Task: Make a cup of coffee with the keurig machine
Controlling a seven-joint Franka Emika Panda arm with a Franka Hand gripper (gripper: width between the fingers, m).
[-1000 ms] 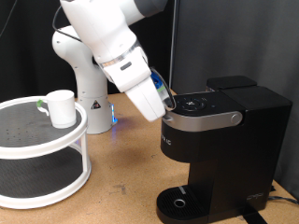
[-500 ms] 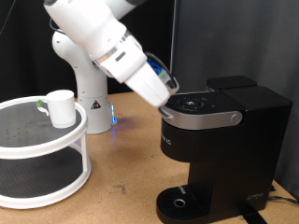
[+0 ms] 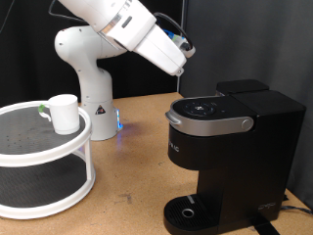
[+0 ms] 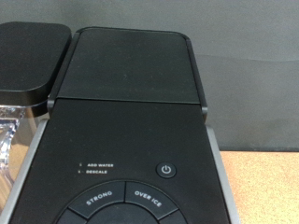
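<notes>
The keurig machine [image 3: 235, 147] stands at the exterior view's right, black with a silver-grey lid handle [image 3: 210, 124], its lid down. My gripper [image 3: 183, 61] hangs in the air above the machine's front, apart from it and holding nothing that shows. The cup [image 3: 64, 113], a plain white mug, stands upright on the top tier of a round white shelf at the exterior view's left. The wrist view looks down at a slant on the keurig machine [image 4: 131, 112] and shows its flat lid and its button panel [image 4: 126, 201]. No fingers show in that view.
The white two-tier round shelf [image 3: 39, 157] fills the exterior view's lower left. The robot's white base [image 3: 93, 88] stands behind it. The machine's circular drip tray [image 3: 189, 211] has nothing on it. A black reservoir lid [image 4: 33, 51] sits beside the machine's lid.
The arm has risen from the machine's lid handle, where the gripper was a second ago, to a spot well above it. The cup and the machine have not moved.
</notes>
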